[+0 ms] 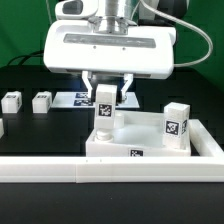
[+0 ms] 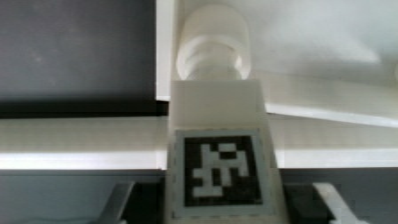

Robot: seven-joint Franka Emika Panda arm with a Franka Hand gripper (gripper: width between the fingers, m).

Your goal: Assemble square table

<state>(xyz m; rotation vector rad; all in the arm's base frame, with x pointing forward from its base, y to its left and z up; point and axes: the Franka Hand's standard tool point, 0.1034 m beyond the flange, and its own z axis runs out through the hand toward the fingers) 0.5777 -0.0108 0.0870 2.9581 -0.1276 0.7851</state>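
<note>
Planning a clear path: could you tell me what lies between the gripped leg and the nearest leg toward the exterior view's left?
The marker board lies flat between that loose leg and the gripped leg, as the exterior view shows.

Robotics lab, bench-top rig. Matte black bench [image 1: 30, 135], green backdrop [image 1: 20, 25] behind, white border rail [image 1: 60, 170] fencing the work area. Black-and-white tags on white plastic parts, e.g. loose leg [image 1: 41, 101]; marker board [image 1: 74, 98] lying flat on the bench. Robot arm [image 1: 110, 45] with wide white housing overhead. Exterior and wrist camera views.
</note>
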